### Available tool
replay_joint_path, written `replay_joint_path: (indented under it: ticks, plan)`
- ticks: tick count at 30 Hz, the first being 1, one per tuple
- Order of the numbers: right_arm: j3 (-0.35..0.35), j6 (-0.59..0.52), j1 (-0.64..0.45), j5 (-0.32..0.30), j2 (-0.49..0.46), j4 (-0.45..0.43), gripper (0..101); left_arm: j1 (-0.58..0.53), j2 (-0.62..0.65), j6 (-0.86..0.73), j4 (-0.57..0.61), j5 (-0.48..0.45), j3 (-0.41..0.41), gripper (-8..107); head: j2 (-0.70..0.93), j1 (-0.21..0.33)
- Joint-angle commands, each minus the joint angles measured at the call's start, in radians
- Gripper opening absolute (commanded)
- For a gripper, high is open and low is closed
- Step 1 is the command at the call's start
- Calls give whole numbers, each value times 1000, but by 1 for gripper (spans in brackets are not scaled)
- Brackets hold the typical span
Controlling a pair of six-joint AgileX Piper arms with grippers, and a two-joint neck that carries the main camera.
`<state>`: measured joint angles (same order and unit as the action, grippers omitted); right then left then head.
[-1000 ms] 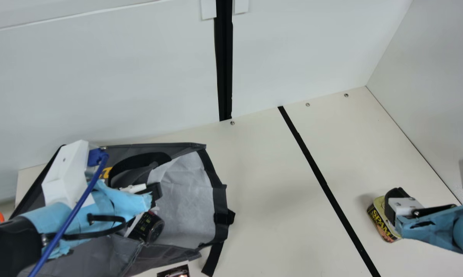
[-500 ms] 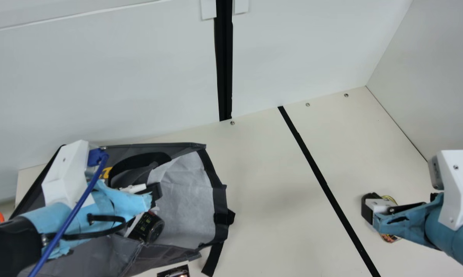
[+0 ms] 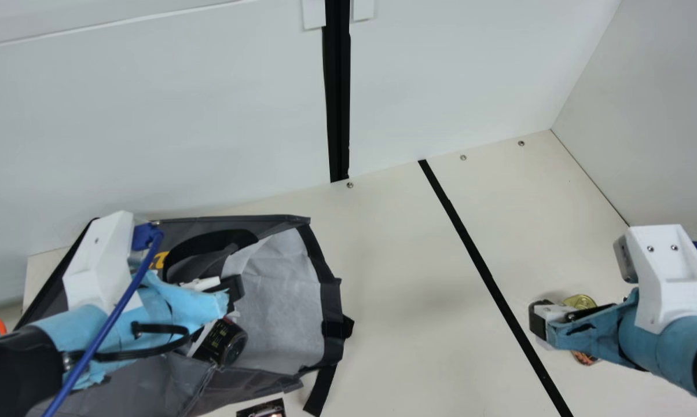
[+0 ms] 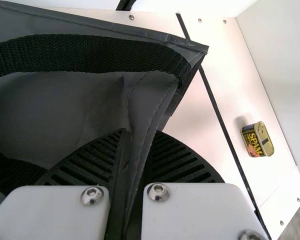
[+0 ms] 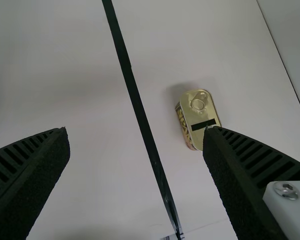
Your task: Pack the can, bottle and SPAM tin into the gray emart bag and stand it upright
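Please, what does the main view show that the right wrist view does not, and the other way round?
Main view: a gray fabric bag lying down, a dark cylindrical container at its mouth, and the left pincer at the bag.

Right wrist view: the black bar across the gold metal lid of the SPAM tin, and the open gap of the right pincer.

Both: this tin, this pincer, and a long black strip on the cream table.

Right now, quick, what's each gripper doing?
Left gripper: closed on a fold of the gray bag.
Right gripper: open, holding nothing.
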<state>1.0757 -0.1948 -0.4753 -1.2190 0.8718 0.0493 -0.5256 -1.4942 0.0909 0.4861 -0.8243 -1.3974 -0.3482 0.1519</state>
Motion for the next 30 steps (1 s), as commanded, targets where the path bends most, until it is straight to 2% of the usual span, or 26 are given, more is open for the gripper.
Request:
replay_joint_path:
  ticks: [1,14,30]
  plan:
    - [-4,-23,-15,-1,7,10,95,0,0,0,0,0,0,-8,-1,23]
    - [-28,-196,-131,-1,72,74,95,0,0,0,0,0,0,-8,-1,23]
    - [-54,-458,-341,-1,162,176,95,0,0,0,0,0,0,-8,-1,23]
